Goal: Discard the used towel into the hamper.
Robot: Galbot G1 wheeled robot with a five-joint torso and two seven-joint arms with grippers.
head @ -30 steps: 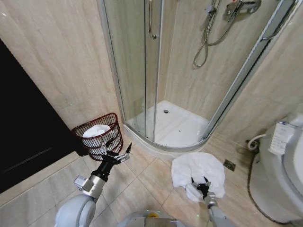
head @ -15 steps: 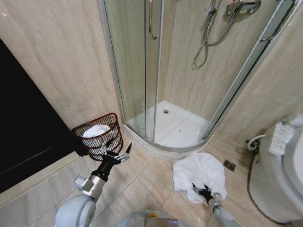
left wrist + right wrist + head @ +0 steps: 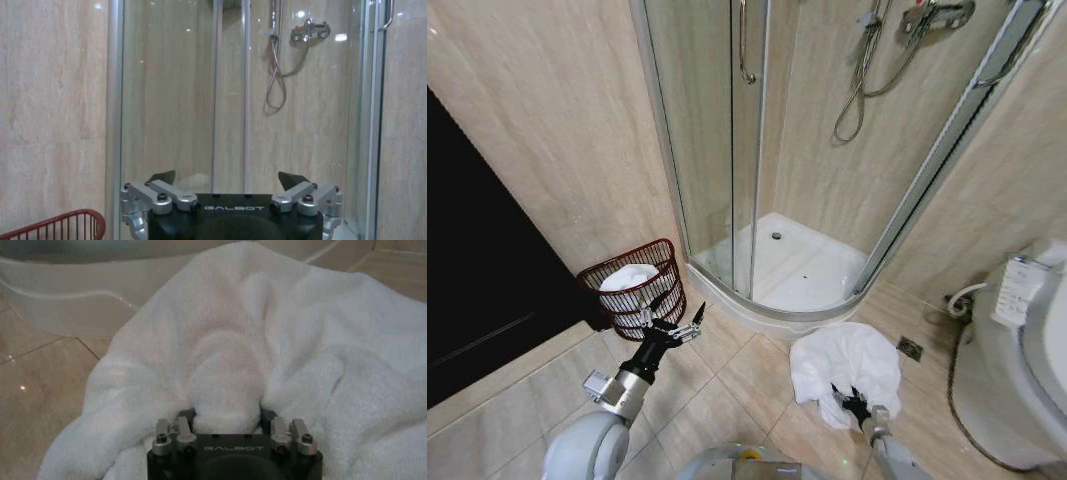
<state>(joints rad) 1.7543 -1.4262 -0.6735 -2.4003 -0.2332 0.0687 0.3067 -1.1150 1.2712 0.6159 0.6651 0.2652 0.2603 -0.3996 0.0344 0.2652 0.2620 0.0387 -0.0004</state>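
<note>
right tool (image 3: 226, 415): closing on a fold of the towel (image 3: 847, 362) — on the floor by the shower base
left tool (image 3: 670, 325): fingers apart, empty, just beside the hamper (image 3: 635, 288)
hamper: against the wall, white cloth inside

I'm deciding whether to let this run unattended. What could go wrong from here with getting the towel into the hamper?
1. The right gripper is closing on one small fold of the towel; most of it lies spread on the floor, so it may drag or slip free when lifted.
2. The hamper already holds something white, leaving little room; the bulky towel may hang over the rim.
3. The left gripper hangs open beside the hamper, possibly in the way.
</note>
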